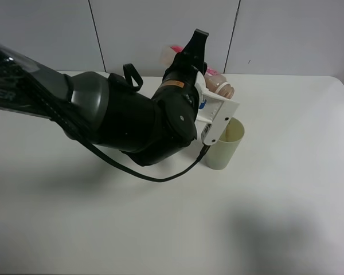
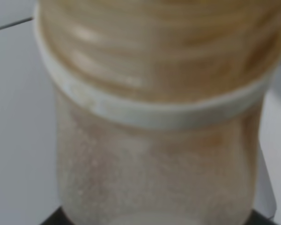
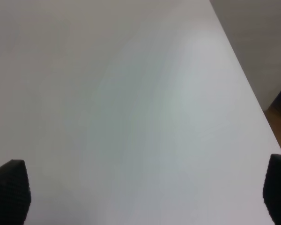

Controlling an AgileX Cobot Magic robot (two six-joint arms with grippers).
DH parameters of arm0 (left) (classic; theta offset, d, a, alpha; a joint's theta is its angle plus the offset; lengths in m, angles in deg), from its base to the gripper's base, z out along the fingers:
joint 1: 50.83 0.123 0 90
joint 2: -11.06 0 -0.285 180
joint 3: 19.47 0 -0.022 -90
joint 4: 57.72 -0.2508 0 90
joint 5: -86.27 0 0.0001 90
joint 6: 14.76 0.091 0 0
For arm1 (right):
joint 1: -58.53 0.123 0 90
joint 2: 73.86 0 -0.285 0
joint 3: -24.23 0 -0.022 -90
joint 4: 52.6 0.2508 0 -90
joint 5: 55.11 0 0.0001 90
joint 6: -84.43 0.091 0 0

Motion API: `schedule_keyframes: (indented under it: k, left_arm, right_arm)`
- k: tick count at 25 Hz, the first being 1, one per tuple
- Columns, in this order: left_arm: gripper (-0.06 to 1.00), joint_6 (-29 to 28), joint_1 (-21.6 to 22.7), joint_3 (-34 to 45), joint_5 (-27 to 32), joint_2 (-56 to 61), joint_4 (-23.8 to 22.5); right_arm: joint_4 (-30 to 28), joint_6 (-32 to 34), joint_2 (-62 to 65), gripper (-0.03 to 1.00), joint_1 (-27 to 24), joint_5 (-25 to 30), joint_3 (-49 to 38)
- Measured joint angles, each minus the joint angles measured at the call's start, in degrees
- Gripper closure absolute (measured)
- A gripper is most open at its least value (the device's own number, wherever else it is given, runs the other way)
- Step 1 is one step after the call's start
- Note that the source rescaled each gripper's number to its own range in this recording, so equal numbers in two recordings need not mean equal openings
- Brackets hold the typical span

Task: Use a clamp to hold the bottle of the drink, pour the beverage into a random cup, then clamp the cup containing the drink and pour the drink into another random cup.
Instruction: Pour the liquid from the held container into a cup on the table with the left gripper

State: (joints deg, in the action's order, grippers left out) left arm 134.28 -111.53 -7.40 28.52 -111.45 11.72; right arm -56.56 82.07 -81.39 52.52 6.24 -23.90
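My left gripper (image 1: 211, 86), on the bulky black arm, is shut on the bottle (image 1: 220, 86). It holds the bottle tipped on its side, mouth to the right, above and just behind the pale yellow-green cup (image 1: 223, 148). That cup stands upright on the white table (image 1: 286, 189). In the left wrist view the bottle (image 2: 154, 140) fills the frame, its ribbed neck and white ring close up. It is tinted by the tea-brown beverage (image 2: 150, 61). No stream shows in any view. My right gripper (image 3: 145, 197) hangs open over bare table. The blue cup is hidden, save perhaps a blue speck (image 1: 202, 105).
The pink and white other end of the bottle is in the air, mostly behind the left arm. A black cable (image 1: 160, 176) loops from the arm to its wrist in front of the cup. In the right wrist view the table's edge (image 3: 246, 79) runs close by.
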Motion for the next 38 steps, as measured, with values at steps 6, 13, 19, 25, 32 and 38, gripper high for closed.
schedule_keyframes:
  k: [6,13,19,25,32,38]
  left_arm:
    - [0.94,0.1,0.0,0.0,-0.2,0.0,-1.0]
    - [0.94,2.0,0.0,0.0,-0.9,0.0,-3.0]
    - [0.94,2.2,0.0,0.0,-2.1,0.0,-4.2]
    - [0.94,2.2,0.0,0.0,-2.3,0.0,-4.4]
    - [0.94,2.6,0.0,0.0,-2.6,0.0,-5.8]
    - [0.94,3.7,0.0,0.0,-3.5,0.0,-8.1]
  right_arm:
    - [0.0,0.0,0.0,-0.03,0.0,0.0,0.0]
    - [0.0,0.0,0.0,-0.03,0.0,0.0,0.0]
    - [0.0,0.0,0.0,-0.03,0.0,0.0,0.0]
    - [0.0,0.0,0.0,-0.03,0.0,0.0,0.0]
    - [0.0,0.0,0.0,-0.03,0.0,0.0,0.0]
    - [0.0,0.0,0.0,-0.03,0.0,0.0,0.0]
